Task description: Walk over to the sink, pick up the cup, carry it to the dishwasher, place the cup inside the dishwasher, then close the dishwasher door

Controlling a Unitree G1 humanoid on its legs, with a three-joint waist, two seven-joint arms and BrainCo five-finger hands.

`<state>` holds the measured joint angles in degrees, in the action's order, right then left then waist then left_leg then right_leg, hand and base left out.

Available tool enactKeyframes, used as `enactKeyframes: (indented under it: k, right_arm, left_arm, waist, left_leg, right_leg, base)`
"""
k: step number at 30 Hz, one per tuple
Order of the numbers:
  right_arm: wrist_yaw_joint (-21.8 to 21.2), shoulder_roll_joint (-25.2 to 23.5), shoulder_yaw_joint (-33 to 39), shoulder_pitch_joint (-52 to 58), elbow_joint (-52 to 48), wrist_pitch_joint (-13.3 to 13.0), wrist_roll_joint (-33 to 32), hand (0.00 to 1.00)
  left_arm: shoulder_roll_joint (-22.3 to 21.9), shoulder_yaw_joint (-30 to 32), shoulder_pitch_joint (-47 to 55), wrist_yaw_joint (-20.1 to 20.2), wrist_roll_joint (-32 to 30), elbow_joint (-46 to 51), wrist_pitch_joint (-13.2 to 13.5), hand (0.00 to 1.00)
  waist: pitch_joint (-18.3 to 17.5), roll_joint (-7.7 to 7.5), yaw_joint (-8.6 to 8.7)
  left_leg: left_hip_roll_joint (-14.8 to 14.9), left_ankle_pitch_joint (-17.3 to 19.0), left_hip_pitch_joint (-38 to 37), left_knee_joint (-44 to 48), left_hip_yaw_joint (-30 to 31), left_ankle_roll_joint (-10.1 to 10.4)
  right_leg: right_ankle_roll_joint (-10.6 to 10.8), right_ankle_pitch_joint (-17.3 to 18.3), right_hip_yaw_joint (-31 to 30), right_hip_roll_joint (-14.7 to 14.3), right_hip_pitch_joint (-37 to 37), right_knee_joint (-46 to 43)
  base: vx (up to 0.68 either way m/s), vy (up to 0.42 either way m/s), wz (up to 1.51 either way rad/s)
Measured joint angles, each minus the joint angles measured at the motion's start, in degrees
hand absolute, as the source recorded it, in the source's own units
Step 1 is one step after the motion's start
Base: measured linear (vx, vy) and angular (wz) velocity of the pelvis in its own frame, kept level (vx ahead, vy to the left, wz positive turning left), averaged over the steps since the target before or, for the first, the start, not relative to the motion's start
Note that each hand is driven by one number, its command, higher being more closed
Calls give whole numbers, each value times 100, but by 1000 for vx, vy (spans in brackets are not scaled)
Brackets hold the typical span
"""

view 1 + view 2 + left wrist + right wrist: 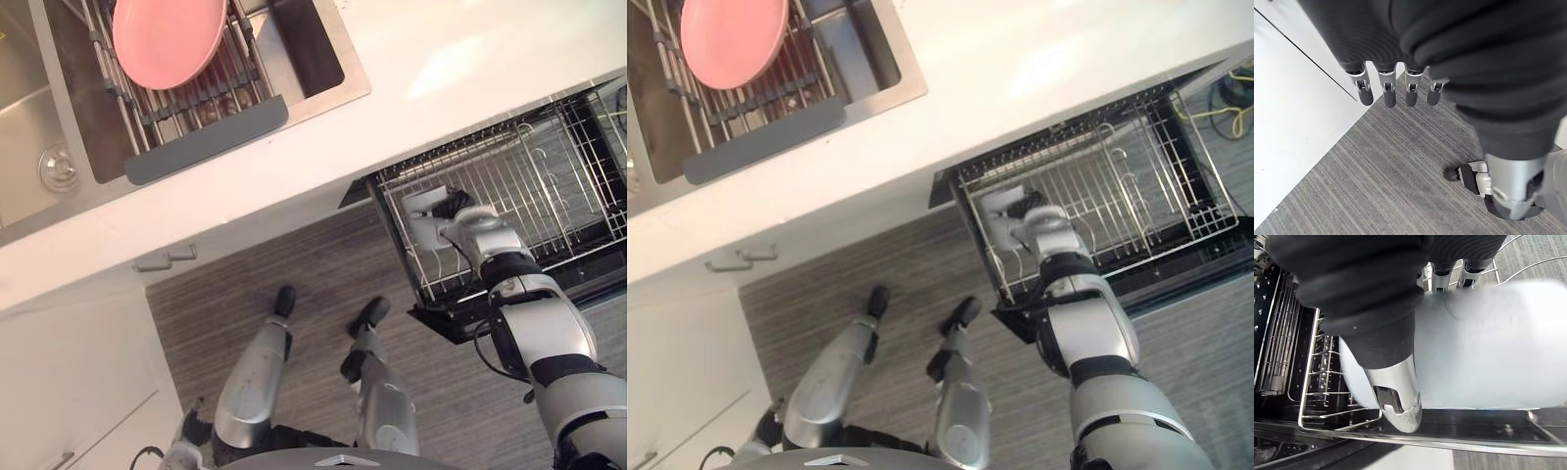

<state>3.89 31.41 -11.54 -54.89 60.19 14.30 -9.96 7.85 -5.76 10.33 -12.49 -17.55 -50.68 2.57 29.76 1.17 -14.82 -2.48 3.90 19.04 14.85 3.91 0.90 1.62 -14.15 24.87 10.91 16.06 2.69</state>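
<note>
The right hand point(1376, 333) reaches out over the pulled-out rack point(549, 181) of the open dishwasher point(588, 257), and it is letting go of the cup point(1488, 347). In the right wrist view the thumb lies spread at the near side of the cup while the fingers point(1442, 271) stand apart from it at the far side, so the hand is open around it. The cup is pale, almost white, and sits at the near left corner of the rack, down among the wire prongs. Whether its base rests on the wires or hangs just above them cannot be told. The rack is a silver wire basket with rows of upright prongs, and the dark inside of the machine shows beyond it.

The left hand point(1386, 90) hangs low at the robot's side, holding nothing. Its fingers are straight and relaxed, a row of dark tips above the grey striped floor point(1376, 176), just beside a white cabinet point(1293, 122).

Well apart from the dishwasher, across a white tabletop point(441, 59), lies the steel sink point(29, 98). A grey drying rack point(206, 142) spans it, and a pink plate point(167, 34) rests on that rack.
</note>
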Motion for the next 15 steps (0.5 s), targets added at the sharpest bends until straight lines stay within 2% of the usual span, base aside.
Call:
enactKeyframes:
  k: [7, 11, 15]
  right_arm:
    - [694, -235, 130, -165, -81, -440, -215, 0]
    - [902, -309, 167, -190, -99, -574, -216, 0]
    - [931, -363, 194, -188, -114, -673, -367, 0]
  left_arm:
    - [-5, -1, -54, -180, 57, -65, 9, 0]
    - [-5, -2, -54, -188, 56, -65, 12, 0]
    - [-5, -4, -54, -188, 55, -71, 12, 0]
  waist:
    - [-9, 20, -19]
    - [-10, 21, -18]
    - [-11, 23, 2]
  left_leg:
    - [6, -33, 2, -8, 24, 16]
    - [6, -45, 0, -8, 19, 17]
    - [10, -57, -10, -14, 13, 23]
  right_leg:
    - [-59, 24, 23, -3, -1, -13]
    - [-67, 21, 21, -3, -1, -13]
    - [-74, 15, 16, -4, -3, -13]
  base:
    - [-3, -1, 2]
    - [0, 0, 0]
    - [0, 0, 0]
